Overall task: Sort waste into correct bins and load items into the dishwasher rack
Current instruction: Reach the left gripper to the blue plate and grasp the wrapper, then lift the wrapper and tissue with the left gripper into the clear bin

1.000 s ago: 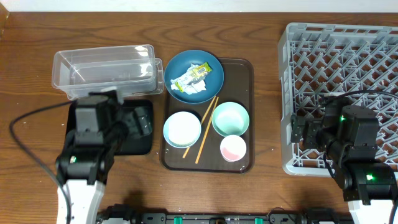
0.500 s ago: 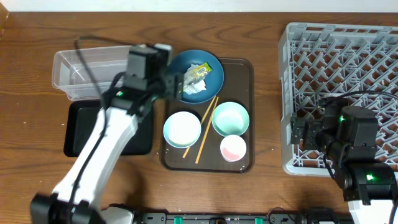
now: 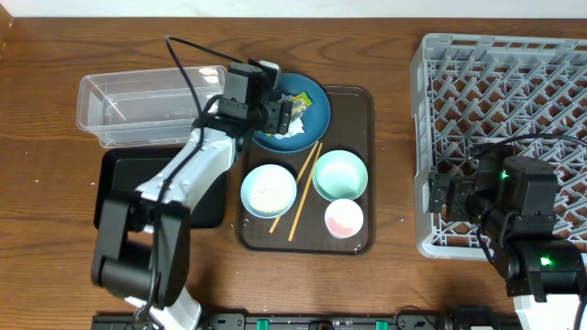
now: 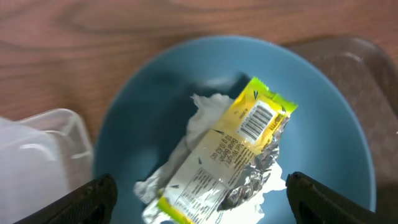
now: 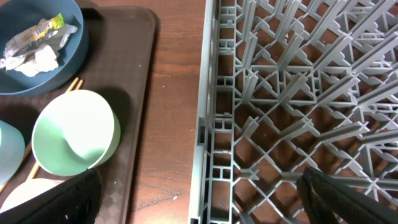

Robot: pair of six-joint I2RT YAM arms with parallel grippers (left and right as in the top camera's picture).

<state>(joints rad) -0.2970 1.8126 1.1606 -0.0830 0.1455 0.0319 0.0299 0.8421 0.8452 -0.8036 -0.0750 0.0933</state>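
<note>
The rack [image 3: 503,101] sat at the right, the right gripper [image 5: 202,196] wide open and empty over its left wall; the blue plate [image 3: 316,119], at the far left corner of the tray [image 3: 353,119], held tissue [image 4: 202,115] and the wrapper [image 4: 236,149]; the left gripper [image 4: 202,196] hovered over them, jaws wide, empty; sorting waste seemed the step in hand; the next move called for lowering and pinching the wrapper alone.

You've got one plate [image 4: 149,118], one wrapper [image 4: 230,155], one tissue wad [image 4: 202,115], two bowls, a pale bowl [image 3: 269,190] and a mint bowl [image 3: 339,174], one pink cup [image 3: 344,217], two chopsticks [image 3: 304,191], one clear tub [image 3: 138,105], one black tray [image 3: 108,183], one rack [image 3: 514,73], one brown tray [image 3: 358,105].
</note>
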